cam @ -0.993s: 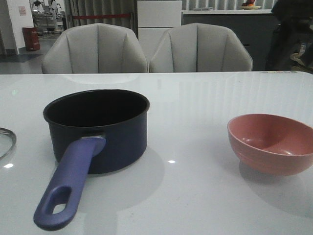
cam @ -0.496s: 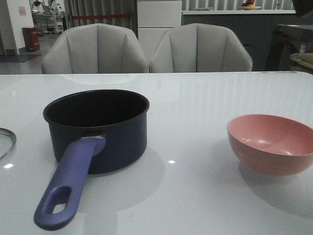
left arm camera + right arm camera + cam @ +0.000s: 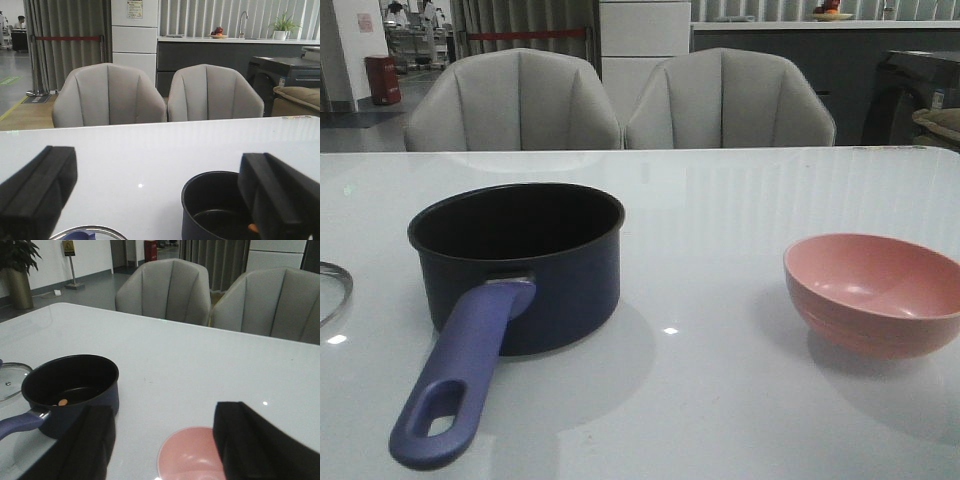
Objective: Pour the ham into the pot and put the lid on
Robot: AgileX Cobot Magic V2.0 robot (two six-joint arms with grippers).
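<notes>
White glossy table point(image 3: 740, 400) carries a salmon-pink round bowl point(image 3: 873, 293) near its right edge, upright, inside bare as far as the front and right wrist views show. Two grey upholstered shell-back chairs sit side by side just behind the table's far edge: left one point(image 3: 515, 100), right one point(image 3: 730, 98). Further back: white cabinet column point(image 3: 645, 40), dark counter point(image 3: 210, 52) with a tap point(image 3: 242, 22) and a potted green plant point(image 3: 283, 25) on top, grey curtains point(image 3: 67, 45), a red bin point(image 3: 382, 78) at far left.
</notes>
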